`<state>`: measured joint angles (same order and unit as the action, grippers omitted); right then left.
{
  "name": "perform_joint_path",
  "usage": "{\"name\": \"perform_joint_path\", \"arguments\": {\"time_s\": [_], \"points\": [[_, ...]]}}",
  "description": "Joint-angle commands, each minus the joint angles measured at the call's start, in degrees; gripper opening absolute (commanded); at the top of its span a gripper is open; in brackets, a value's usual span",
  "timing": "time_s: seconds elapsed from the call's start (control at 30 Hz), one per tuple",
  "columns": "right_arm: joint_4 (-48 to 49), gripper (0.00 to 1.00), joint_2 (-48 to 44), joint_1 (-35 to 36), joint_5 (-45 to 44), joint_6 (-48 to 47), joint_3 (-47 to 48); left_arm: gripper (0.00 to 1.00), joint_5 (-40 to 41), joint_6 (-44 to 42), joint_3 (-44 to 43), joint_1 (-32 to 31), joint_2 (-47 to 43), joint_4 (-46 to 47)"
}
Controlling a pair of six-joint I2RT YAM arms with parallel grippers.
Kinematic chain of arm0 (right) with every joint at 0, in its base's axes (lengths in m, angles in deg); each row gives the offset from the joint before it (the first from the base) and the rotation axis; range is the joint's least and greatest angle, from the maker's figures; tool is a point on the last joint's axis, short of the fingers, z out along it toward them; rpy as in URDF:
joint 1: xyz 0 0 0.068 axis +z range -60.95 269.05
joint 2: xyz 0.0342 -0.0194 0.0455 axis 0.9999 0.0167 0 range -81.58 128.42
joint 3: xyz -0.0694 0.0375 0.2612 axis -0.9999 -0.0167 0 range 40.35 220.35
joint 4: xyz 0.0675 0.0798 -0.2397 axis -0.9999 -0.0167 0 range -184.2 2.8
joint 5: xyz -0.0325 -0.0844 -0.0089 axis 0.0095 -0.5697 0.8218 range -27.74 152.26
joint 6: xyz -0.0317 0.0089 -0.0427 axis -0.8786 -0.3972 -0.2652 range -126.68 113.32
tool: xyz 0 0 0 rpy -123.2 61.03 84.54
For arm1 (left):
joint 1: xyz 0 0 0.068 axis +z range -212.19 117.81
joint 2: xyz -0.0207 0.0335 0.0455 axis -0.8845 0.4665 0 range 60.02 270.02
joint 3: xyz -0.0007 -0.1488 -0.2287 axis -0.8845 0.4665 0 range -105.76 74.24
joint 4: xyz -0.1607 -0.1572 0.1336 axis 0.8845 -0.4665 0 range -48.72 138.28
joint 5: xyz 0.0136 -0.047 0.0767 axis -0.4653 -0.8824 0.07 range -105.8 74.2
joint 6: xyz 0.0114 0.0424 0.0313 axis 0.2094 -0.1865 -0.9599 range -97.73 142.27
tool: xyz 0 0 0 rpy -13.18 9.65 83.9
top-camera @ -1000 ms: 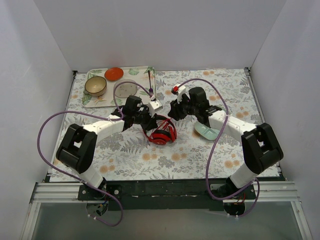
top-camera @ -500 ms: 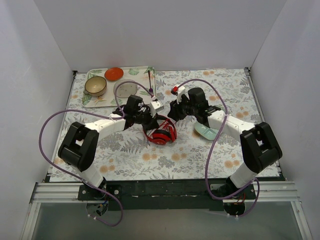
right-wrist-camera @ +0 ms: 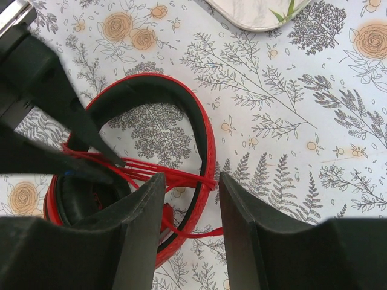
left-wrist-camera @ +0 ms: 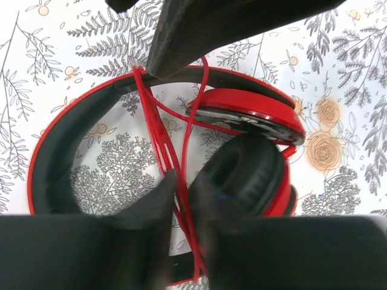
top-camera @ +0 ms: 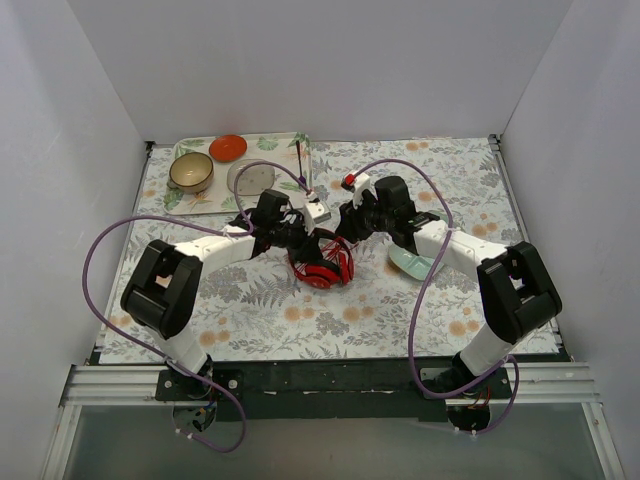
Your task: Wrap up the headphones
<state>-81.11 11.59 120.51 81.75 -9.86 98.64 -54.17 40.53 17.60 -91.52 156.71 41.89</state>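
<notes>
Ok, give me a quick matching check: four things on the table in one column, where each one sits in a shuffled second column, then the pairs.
1. red over-ear headphones with black pads
2. thin red cable
3. small red-orange bowl
4. pale green shallow dish

A. on the white tray, far left
B. partly under the right arm
C. mid-table on the floral cloth
D. strung across the headband

Pairs: 1-C, 2-D, 3-A, 4-B.

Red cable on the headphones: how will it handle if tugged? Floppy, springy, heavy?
Likely floppy: the cable is thin, folds tightly over the headband, and one strand bows loose, so it probably slackens unless kept taut. Probably light too; a hard tug may drag the headphones across the tablecloth rather than stretch it.
</notes>
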Motion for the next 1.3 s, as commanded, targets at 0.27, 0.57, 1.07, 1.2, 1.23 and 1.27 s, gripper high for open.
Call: {"name": "perform_joint_path", "arguments": {"time_s": [0.27, 0.57, 1.07, 1.2, 1.23, 1.27], "points": [[1.38, 0.49, 0.0, -0.44, -0.06, 0.37, 0.25, 0.41, 3.65, 2.04, -0.05, -0.21, -3.08, 4.64], [1.38, 0.49, -0.7, -0.52, -0.94, 0.54, -0.01, 0.64, 3.74, 2.65, -0.4, -0.12, -6.42, 4.9], [4.8, 0.56, -16.42, -8.43, -14.03, 7.83, -11.25, 0.98, 20.76, 7.32, 0.65, 8.74, -17.05, 1.13], [5.6, 0.62, -27.65, -14.22, -18.33, 8.89, -19.15, 0.98, 27.45, 6.35, 3.46, 14.02, -21.18, -2.65], [5.6, 0.66, -29.6, -15.11, -18.86, 8.98, -20.56, 0.98, 28.25, 6.0, 4.25, 15.25, -22.75, -3.53], [5.6, 0.68, -31.36, -16.25, -19.13, 8.89, -21.62, 0.98, 29.05, 5.74, 5.04, 17.69, -23.81, -3.71]]}}
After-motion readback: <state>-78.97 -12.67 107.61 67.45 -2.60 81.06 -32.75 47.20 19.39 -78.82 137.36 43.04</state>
